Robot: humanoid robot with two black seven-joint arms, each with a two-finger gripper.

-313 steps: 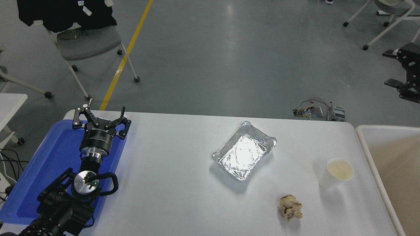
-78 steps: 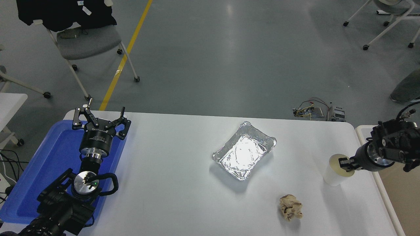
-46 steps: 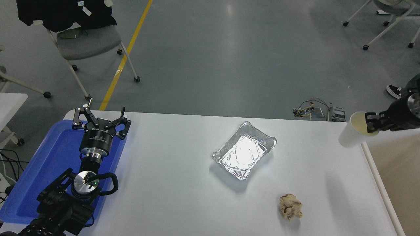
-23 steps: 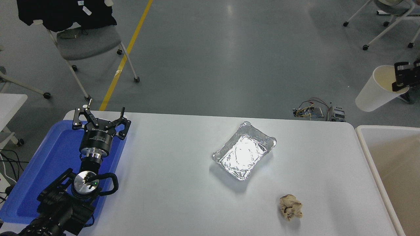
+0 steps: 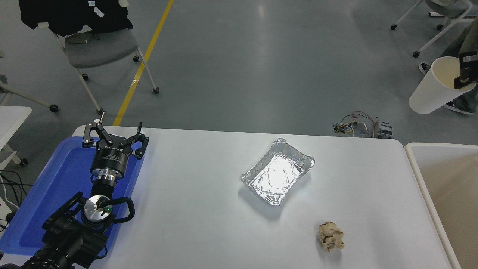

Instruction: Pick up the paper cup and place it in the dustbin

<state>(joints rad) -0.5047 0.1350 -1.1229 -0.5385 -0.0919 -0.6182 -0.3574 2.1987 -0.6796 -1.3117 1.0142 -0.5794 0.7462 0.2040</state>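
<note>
The white paper cup [image 5: 433, 93] hangs tilted in the air at the far right edge, well above the table and the dustbin [image 5: 412, 164]. My right gripper [image 5: 465, 71] is shut on the cup's rim, one finger inside the cream mouth; most of the arm is out of view. The dustbin with its white rounded rim and beige inside stands at the table's right end, below the cup. My left gripper [image 5: 114, 131] is parked open over the blue tray at the lower left.
A crinkled silver foil tray [image 5: 278, 171] lies mid-table. A crumpled tan paper ball [image 5: 331, 236] lies near the front right. The blue tray [image 5: 56, 179] is at the left end. A person's shoe and leg [image 5: 461, 102] show behind the cup. Chairs stand on the floor beyond.
My right gripper took the cup from the table's right side and has lifted it up and to the right, higher than half a second ago. The left arm has not moved.
</note>
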